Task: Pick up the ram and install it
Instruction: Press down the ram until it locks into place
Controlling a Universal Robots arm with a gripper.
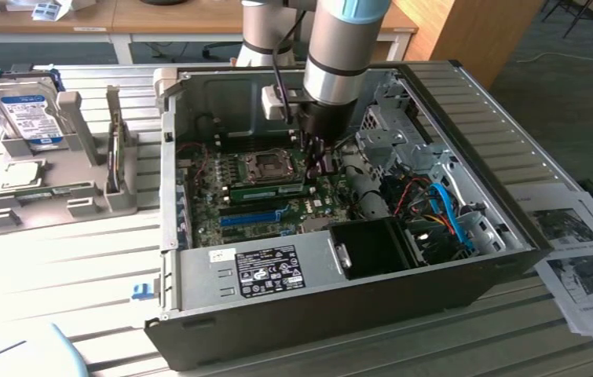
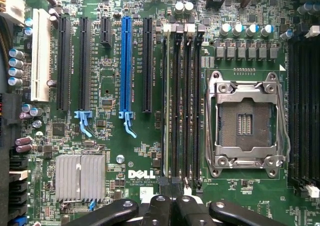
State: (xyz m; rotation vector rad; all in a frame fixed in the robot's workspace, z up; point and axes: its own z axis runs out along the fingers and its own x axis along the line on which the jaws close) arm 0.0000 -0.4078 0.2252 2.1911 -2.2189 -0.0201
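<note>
The ram [image 1: 271, 189], a long thin green stick, stands on edge in the memory slots of the motherboard [image 1: 275, 208] inside the open case, just in front of the CPU socket [image 1: 270, 165]. My gripper [image 1: 315, 163] hangs straight down at the stick's end towards the exterior view's right, not holding it. In the wrist view the black fingertips [image 2: 160, 204] of the gripper [image 2: 171, 206] meet with nothing between them, at the end of the row of dark memory slots [image 2: 182, 105], beside the CPU socket [image 2: 245, 123] and the long blue slot [image 2: 125, 65].
The case walls [image 1: 485, 118] surround the board. Blue and red cables [image 1: 445, 210] and a black fan shroud [image 1: 380, 245] fill the exterior view's right side. A grey fixture [image 1: 60, 200] holding a hard drive [image 1: 26, 116] stands outside on the left. Papers [image 1: 579, 251] lie on the right.
</note>
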